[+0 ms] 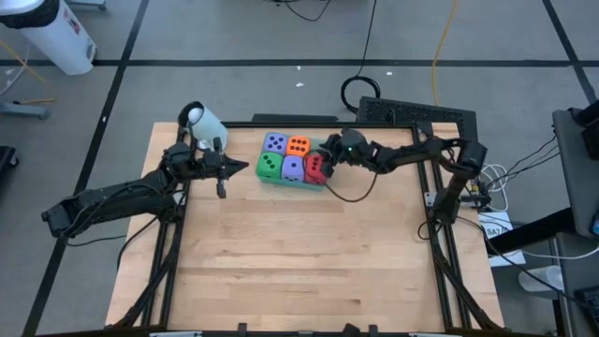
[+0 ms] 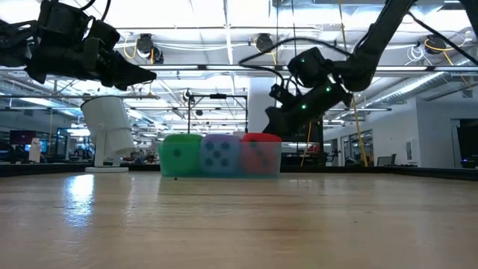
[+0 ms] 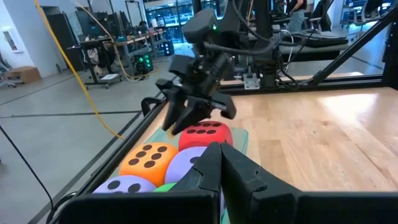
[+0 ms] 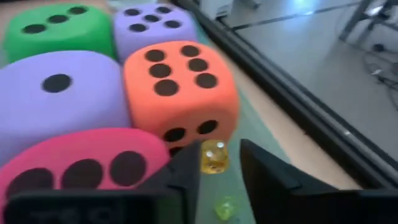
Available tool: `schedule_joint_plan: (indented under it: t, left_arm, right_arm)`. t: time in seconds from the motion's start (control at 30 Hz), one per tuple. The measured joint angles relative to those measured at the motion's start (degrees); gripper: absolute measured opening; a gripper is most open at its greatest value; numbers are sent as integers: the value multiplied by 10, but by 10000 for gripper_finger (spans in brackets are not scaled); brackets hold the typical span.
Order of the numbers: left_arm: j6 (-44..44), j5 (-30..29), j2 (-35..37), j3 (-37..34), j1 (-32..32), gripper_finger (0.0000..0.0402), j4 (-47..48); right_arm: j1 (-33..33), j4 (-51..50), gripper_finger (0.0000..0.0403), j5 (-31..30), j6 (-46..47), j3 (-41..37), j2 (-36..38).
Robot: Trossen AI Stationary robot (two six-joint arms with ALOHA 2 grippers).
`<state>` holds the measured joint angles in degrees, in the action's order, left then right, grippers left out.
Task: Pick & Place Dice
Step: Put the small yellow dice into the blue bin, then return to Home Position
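Looking straight down from the high view, the teal tray [image 1: 281, 178] sits toward twelve o'clock on the table [image 1: 299, 253] holding all five dice: purple [image 1: 275, 142], orange [image 1: 299, 145], green [image 1: 269, 166], a second purple [image 1: 293, 168] and red [image 1: 315, 168]. The right gripper [image 1: 327, 154] hangs at the tray's three o'clock end, just over the red die, while the left gripper [image 1: 234, 168] waits at the tray's nine o'clock side, beside a white lamp [image 1: 201, 120]. In the low view the green, purple and red dice stand in a row in the tray, the right gripper just above the red die's far edge. The left wrist view shows the right gripper's fingers [image 3: 177, 112] parted over the red die [image 3: 205, 134], not gripping it; the left arm's own jaws look pressed together. The right wrist view shows a small yellow die [image 4: 213, 156] in the gap between its slightly spread jaws, and a tiny green one [image 4: 227, 207] near it; whether it is pinched I cannot tell. The step looks like work at the tray's end; the next move likely calls for a clean lift.
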<state>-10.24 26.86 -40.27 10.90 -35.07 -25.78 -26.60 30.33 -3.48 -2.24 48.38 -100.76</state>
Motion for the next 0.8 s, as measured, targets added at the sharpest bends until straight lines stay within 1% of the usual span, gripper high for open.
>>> schedule_joint_plan:
  t: [0.07,0.13,0.2,0.27,0.3,0.37,0.47,0.57,0.7,0.8]
  left_arm:
    - [0,0,0,0,0,5,0]
    - [0,0,0,0,0,5,0]
    - [0,0,0,0,0,5,2]
    - [0,0,0,0,0,5,2]
    - [0,0,0,0,0,5,2]
    - [0,0,0,0,0,5,2]
    - [-2,-1,0,0,0,5,2]
    - [-1,-2,0,0,0,5,2]
    - [-1,-3,0,0,0,5,3]
    - [-3,-3,0,0,-1,5,3]
  right_arm:
    - [0,10,131,-22,8,0,-10]
    - [0,25,169,-24,16,0,-11]
    - [-1,41,205,-25,5,-1,-12]
    - [-3,53,235,-15,9,-1,-13]
    - [-5,54,247,3,13,-1,-11]
    - [-6,60,262,8,18,-1,-6]
    - [-4,60,270,12,16,-1,-4]
    - [4,65,268,19,-14,-2,11]
    - [15,56,250,21,-10,-2,57]
    - [30,28,225,21,-2,-9,119]
